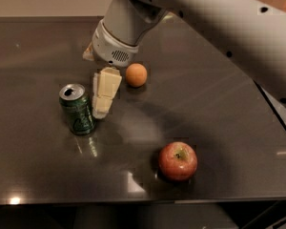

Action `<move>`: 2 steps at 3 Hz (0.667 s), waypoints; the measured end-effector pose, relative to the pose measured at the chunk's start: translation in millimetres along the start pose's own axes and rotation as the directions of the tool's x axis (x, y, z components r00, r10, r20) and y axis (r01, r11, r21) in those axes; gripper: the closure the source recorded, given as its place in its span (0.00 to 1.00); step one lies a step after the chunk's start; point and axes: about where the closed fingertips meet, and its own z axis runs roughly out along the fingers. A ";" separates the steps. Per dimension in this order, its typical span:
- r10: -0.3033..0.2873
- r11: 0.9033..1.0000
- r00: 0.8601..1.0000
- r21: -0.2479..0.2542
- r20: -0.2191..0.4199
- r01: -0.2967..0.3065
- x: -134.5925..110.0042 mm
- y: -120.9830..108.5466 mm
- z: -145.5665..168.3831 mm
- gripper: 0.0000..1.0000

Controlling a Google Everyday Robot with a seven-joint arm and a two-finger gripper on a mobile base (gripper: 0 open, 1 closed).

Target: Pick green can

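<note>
The green can [77, 109] stands upright on the dark table [219, 104], left of centre, with its silver top and pull-tab hole showing. My gripper [101, 109] hangs from the grey arm [128, 23] and points down just to the right of the can, close beside its upper half. I cannot tell whether it touches the can. The gripper holds nothing that I can see.
A small orange [136, 74] lies just right of the gripper, behind it. A red apple [178, 161] sits at the front right. The table's front edge [133, 202] runs along the bottom, and its right edge is near a paler floor strip.
</note>
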 end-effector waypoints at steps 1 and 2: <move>-0.047 0.997 0.999 -0.054 0.004 0.047 -8.8 0.0 16.1 0.00; -0.075 0.993 0.997 -0.092 0.009 0.076 -13.8 1.1 27.0 0.00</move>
